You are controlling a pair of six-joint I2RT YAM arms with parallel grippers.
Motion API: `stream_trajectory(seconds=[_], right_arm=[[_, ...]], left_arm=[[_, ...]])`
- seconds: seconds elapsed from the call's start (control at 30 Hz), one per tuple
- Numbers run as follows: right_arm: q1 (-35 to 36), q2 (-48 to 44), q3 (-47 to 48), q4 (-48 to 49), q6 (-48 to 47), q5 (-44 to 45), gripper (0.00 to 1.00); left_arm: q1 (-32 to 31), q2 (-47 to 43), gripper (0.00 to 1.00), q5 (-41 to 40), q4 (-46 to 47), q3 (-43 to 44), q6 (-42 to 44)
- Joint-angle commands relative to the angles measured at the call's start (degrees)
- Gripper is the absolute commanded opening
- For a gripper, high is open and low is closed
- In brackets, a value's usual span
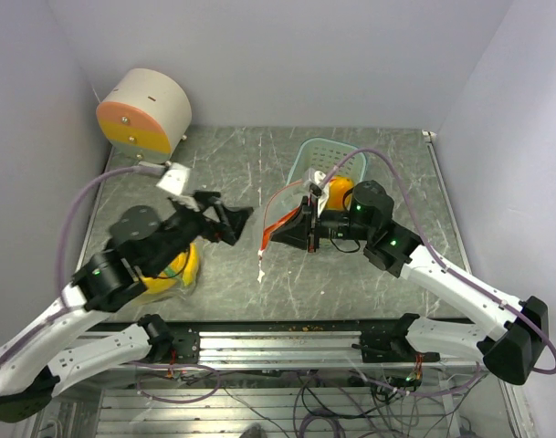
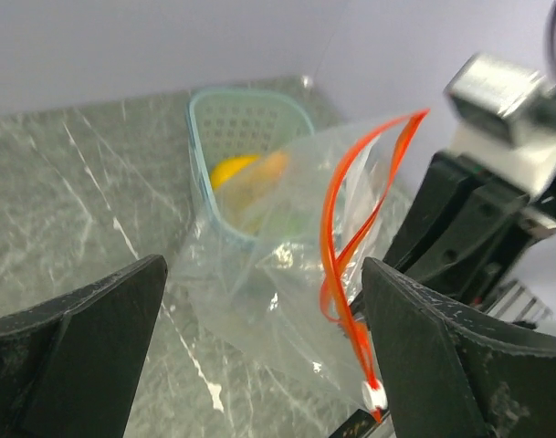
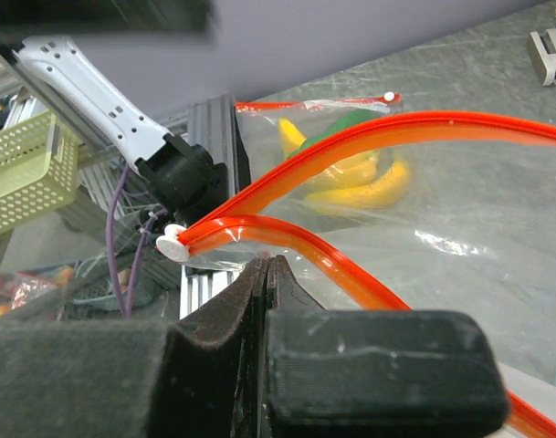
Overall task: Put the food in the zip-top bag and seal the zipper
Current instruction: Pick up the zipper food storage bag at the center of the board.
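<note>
My right gripper [image 1: 305, 228] is shut on the clear zip-top bag [image 2: 259, 301], pinching the film just under its red-orange zipper [image 3: 351, 146] and holding the bag up above the table. The zipper's white slider [image 3: 173, 242] sits at the near end, and the mouth gapes. My left gripper [image 1: 241, 224] hangs open just left of the bag, with nothing between its fingers [image 2: 451, 347]. Behind the bag, orange-yellow food [image 2: 236, 169] lies in the teal basket [image 2: 241, 119]. A yellow banana [image 3: 351, 178] and a green piece [image 3: 341, 128] lie under my left arm [image 1: 184, 265].
A round cream and orange drum [image 1: 145, 109] stands at the back left, with a small white block [image 1: 175, 178] near it. The banana seems to lie in another clear pouch with its own red strip [image 3: 332, 102]. A metal rail [image 1: 287, 342] runs along the near edge.
</note>
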Motion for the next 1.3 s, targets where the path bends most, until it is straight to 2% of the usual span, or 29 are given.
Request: stream_trajectory(seconds=[0.0, 0.33, 0.63, 0.73, 0.77, 0.8, 0.9, 1.03, 1.17, 1.27], right_arm=[[0.6, -0.1, 0.5, -1.9, -2.9, -0.1, 0.0], [0.9, -1.3, -0.4, -2.2, -3.4, 0.3, 0.0], [1.1, -2.9, -0.8, -3.3, -3.6, 0.8, 0.0], [1.1, -3.9, -0.8, -4.2, -4.0, 1.4, 0.0], [1.1, -4.3, -0.8, -4.6, -4.2, 1.6, 0.0], [1.1, -4.5, -0.6, -5.2, -4.4, 2.0, 0.0], [1.1, -5.6, -0.2, -7.9, -5.0, 5.4, 0.0], [1.1, -7.7, -0.1, -11.2, -4.1, 10.5, 0.0], [1.1, -7.2, 2.0, -13.5, 0.4, 25.2, 0.0], [1.1, -2.9, 6.8, -15.1, 4.7, 34.5, 0.1]], left_arm=[[-0.1, 5.1, 1.0, 6.0, 5.5, -3.1, -1.9], [0.0, 11.2, 0.99, 8.4, 11.0, -3.5, -2.8], [0.0, 16.4, 0.88, 9.0, 13.7, -4.4, -3.3], [0.0, 17.3, 0.78, 8.2, 13.9, -4.5, -3.2], [0.0, 17.1, 0.7, 7.6, 13.7, -4.5, -3.0], [0.0, 16.9, 0.58, 6.8, 13.5, -4.5, -2.8], [0.0, 15.0, 0.1, 1.5, 10.0, -3.5, -2.2], [0.0, 10.5, 0.07, -9.2, 3.9, -1.7, -0.1], [0.0, 5.1, 0.07, -17.0, -0.7, -0.8, 3.0], [0.0, 3.3, 0.07, -21.7, -5.0, 0.8, 4.0]])
